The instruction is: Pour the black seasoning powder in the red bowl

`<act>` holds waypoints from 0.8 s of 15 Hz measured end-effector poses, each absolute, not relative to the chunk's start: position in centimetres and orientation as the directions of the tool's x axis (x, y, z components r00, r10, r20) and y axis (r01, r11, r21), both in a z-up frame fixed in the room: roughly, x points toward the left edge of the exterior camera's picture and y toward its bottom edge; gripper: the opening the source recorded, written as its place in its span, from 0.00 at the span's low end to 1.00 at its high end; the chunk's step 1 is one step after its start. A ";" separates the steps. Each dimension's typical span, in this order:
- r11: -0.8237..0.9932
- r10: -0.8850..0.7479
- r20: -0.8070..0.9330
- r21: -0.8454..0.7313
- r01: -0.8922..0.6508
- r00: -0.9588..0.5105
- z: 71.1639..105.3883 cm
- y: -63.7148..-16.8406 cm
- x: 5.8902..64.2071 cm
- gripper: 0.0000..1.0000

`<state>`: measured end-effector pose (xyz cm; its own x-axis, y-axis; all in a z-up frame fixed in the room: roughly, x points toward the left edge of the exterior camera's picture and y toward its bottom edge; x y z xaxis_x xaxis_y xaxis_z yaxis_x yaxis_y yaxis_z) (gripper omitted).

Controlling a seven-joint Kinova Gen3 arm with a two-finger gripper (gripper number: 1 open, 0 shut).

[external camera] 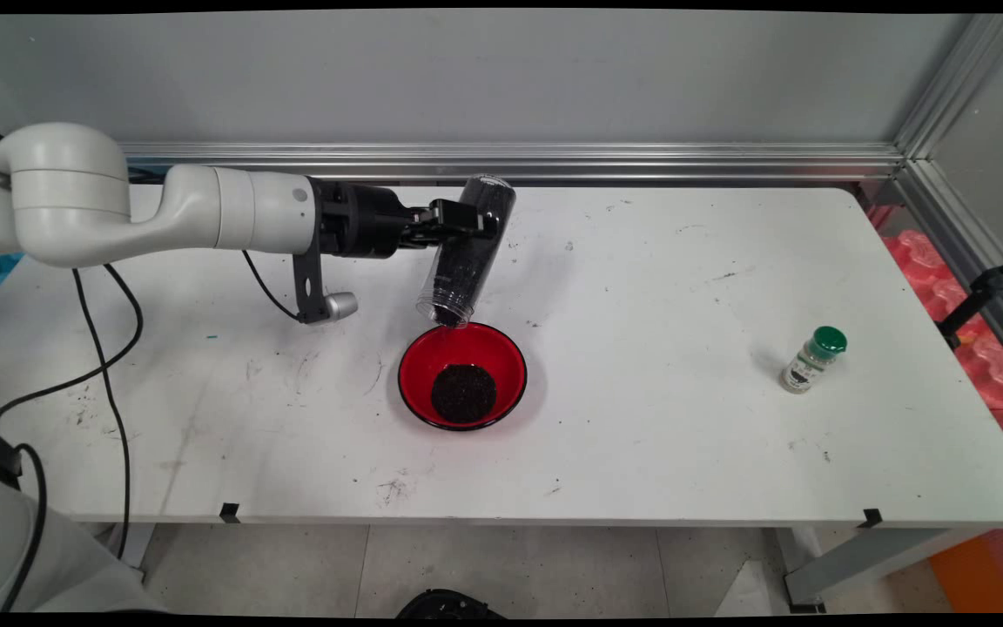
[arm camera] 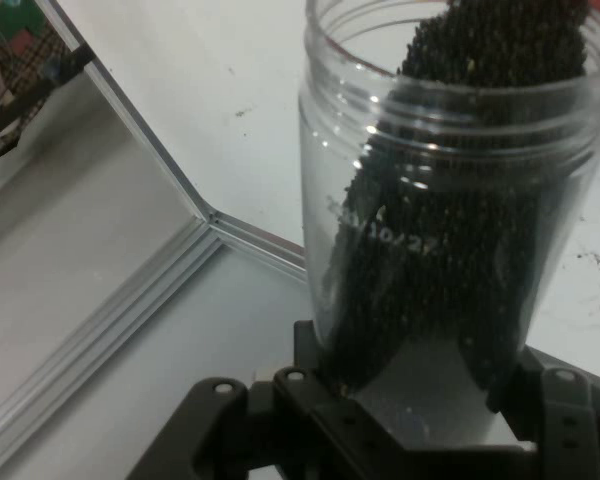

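The black gripper (external camera: pixel 477 218) is clenched around a clear plastic jar (external camera: pixel 469 252) of small black seeds, holding it tipped mouth-down just above the far rim of a red bowl (external camera: pixel 501 353) that sits near the middle of the white tabletop (external camera: pixel 658 287). A round heap of the same black seeds (external camera: pixel 463 393) lies in the bowl's bottom. White printing on the jar's wall reads partly "10/2", and well to the right stands a small green-capped spice bottle (external camera: pixel 812 360), its label unreadable.

one clear jar (external camera: pixel 470 252); one red bowl (external camera: pixel 501 348); one spice bottle (external camera: pixel 811 360)
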<state>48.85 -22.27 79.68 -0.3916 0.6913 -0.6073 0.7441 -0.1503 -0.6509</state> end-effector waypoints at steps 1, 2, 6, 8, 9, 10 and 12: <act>-0.153 0.689 -0.610 -0.649 0.745 -0.391 79.7 -22.2 48.8 0.00; -0.157 0.686 -0.615 -0.647 0.746 -0.389 79.7 -22.2 48.8 0.00; -0.171 0.677 -0.628 -0.641 0.748 -0.384 79.7 -22.1 48.8 0.00; -0.176 0.673 -0.633 -0.639 0.748 -0.382 79.7 -22.1 48.8 0.00; -0.179 0.671 -0.636 -0.639 0.748 -0.382 79.7 -22.1 48.8 0.00; -0.182 0.669 -0.638 -0.638 0.748 -0.382 79.7 -22.1 48.8 0.00; -0.185 0.666 -0.641 -0.638 0.747 -0.382 79.7 -22.1 48.7 0.00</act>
<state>48.69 -22.12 79.72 -0.3821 0.6658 -0.6409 0.7474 -0.1853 -0.6381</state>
